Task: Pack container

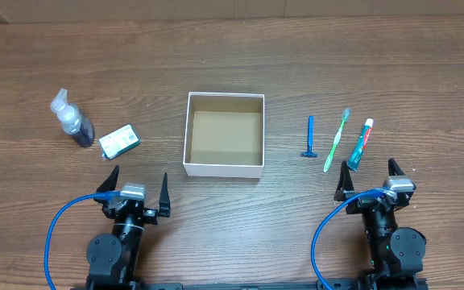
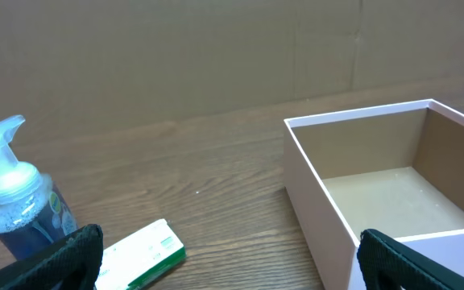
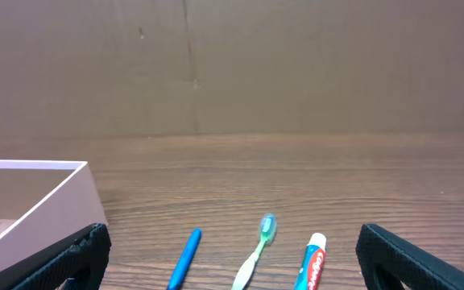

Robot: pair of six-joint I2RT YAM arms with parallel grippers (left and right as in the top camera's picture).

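Observation:
The container (image 1: 188,133), a square white box with a brown inside, stands open and empty at the table's middle; it also shows in the left wrist view (image 2: 321,201) and the right wrist view (image 3: 47,193). Left of it lie a white-and-green soap packet (image 1: 120,140) (image 2: 139,254) and a blue pump bottle (image 1: 72,119) (image 2: 18,205). Right of it lie a blue razor (image 1: 310,137) (image 3: 185,258), a green toothbrush (image 1: 337,141) (image 3: 256,250) and a toothpaste tube (image 1: 361,143) (image 3: 312,262). My left gripper (image 1: 137,187) (image 2: 228,262) and right gripper (image 1: 366,179) (image 3: 232,258) are open and empty at the front edge.
A brown cardboard wall (image 3: 232,64) stands behind the wooden table (image 1: 232,64). Blue cables (image 1: 55,234) loop beside each arm at the front.

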